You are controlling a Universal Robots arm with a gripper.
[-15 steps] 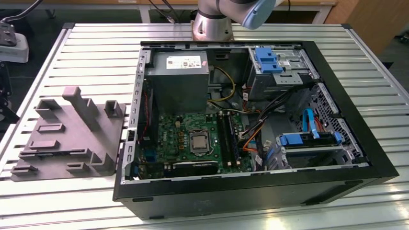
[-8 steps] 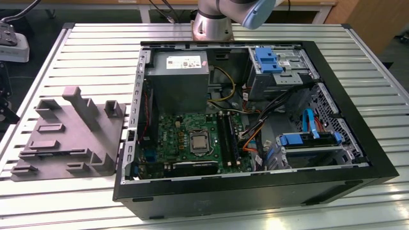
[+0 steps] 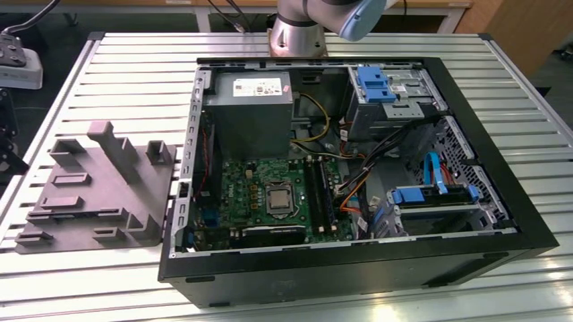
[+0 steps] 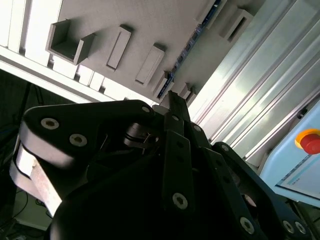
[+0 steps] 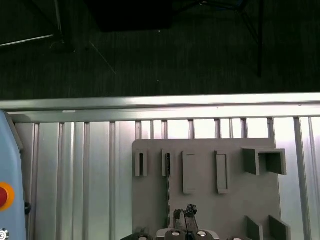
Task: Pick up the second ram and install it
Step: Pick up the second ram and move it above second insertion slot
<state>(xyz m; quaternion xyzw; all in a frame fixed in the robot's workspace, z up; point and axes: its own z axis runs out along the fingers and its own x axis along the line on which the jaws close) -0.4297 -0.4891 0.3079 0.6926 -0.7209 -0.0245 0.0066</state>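
While the bluish-green memory stick (image 5: 168,190) sits in the grey holder (image 3: 94,194) at the black case's (image 3: 358,268) 9 o'clock, your gripper (image 5: 185,215) hovers nearby, fingers (image 4: 175,125) pressed together; pickup pending.

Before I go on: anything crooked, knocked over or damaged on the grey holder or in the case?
Nothing stands out. The second ram sits on edge in its groove of the grey holder, in line with it, with the tool close by it. In the exterior view the open computer case lies flat on the table.

open computer case (image 3: 358,268) sits beside a grey fixture block (image 3: 107,194).
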